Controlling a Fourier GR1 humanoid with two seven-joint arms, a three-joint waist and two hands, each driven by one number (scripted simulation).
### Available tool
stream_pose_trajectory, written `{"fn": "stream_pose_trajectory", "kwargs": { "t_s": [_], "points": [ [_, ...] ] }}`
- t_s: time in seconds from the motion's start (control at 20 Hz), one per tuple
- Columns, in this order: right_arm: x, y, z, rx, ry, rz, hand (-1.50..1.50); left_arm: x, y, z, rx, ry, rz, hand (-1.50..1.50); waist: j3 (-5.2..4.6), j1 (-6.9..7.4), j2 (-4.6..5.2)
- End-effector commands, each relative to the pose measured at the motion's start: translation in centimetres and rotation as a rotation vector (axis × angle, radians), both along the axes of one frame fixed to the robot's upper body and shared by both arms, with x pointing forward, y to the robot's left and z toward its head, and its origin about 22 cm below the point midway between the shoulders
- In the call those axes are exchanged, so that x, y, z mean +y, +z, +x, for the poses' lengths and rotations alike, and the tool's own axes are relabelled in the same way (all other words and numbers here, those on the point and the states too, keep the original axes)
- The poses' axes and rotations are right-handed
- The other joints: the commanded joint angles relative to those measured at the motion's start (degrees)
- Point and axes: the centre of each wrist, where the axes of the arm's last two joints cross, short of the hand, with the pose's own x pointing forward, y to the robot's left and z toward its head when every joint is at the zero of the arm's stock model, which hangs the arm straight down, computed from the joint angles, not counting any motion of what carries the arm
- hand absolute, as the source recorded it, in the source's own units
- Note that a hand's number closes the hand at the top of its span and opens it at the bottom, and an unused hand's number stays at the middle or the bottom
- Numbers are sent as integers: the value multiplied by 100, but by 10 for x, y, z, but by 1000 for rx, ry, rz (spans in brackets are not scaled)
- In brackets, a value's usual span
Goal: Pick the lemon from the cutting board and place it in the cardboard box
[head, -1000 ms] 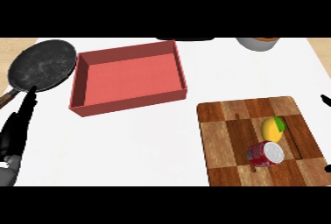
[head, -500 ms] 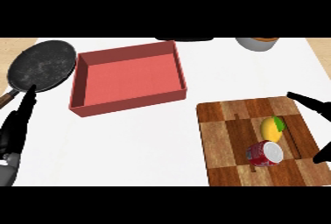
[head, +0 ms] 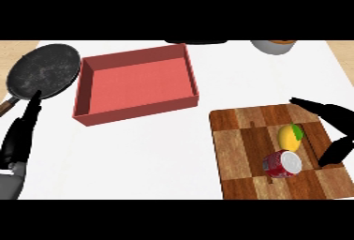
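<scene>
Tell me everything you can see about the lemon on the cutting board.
The lemon is a small yellow oval with a green patch at its upper right. It lies on the right half of the wooden cutting board, just above a red can standing upright. The right hand is open beside it, not touching.

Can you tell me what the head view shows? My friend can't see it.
The right hand is open beside the lemon on the cutting board, next to a red can. The red box lies up-left.
</scene>
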Motion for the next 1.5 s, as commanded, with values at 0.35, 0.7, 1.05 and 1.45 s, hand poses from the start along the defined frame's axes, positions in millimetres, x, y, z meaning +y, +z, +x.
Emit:
{"fn": "stream_pose_trajectory", "kwargs": {
  "t_s": [0.35, 0.7, 1.05, 1.45],
  "points": [
    [29, 3, 7, 12, 37, 40, -150, 4, -7, -14, -10, 7, 15, 0, -1, -2, -9],
    [43, 23, -5, -12, 109, 79, -150, 15, -9, -13, -1, -3, 0, 0, -3, -35, -15],
    [35, 20, -8, 59, 92, -32, -150, 3, 10, 2, 11, -2, -9, 0, -1, -22, -3],
    [72, -16, 2, 109, 25, -74, -150, 3, 7, -10, -5, 10, -8, 0, 0, 5, -4]
  ]
}}
